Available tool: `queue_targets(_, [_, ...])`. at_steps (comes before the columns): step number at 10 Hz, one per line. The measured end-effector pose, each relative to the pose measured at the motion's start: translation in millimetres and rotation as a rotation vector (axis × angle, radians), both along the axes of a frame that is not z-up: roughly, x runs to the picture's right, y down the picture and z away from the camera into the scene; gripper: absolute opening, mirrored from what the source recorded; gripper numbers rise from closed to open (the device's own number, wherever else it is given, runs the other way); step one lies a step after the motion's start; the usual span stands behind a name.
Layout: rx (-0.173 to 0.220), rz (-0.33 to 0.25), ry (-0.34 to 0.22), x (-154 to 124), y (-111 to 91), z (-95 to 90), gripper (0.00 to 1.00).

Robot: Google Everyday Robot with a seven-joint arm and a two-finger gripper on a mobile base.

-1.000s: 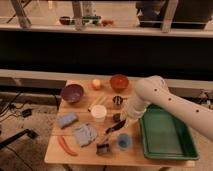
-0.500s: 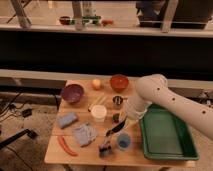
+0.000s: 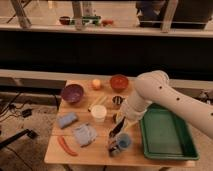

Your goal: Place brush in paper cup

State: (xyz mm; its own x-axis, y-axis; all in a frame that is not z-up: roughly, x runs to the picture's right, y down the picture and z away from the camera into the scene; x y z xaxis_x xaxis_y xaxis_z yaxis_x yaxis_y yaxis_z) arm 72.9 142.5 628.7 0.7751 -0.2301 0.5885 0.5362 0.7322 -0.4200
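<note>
While hovering beside paper cup | fingers clamp brush (head down)

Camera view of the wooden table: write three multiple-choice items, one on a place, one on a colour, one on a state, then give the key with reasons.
1. Where does the paper cup stand?
A. inside the green tray
B. on the table, left of the gripper
C. in the purple bowl

2. What colour is the tray?
A. green
B. blue
C. orange

3. What is the gripper doing?
A. hanging open above the orange bowl
B. resting inside the tray
C. shut on the brush, held well above the table's front

Key: 1 B, the cup sits on bare wood near the table's middle, left of the gripper. 2 A, the tray at the table's right end is green. 3 C, the brush hangs from the gripper beside the small blue cup.
</note>
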Motion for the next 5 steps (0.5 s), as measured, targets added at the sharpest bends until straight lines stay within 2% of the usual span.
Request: queue_targets(5, [0.041,-0.02,-0.036,-9,-20,-41.4,0.15])
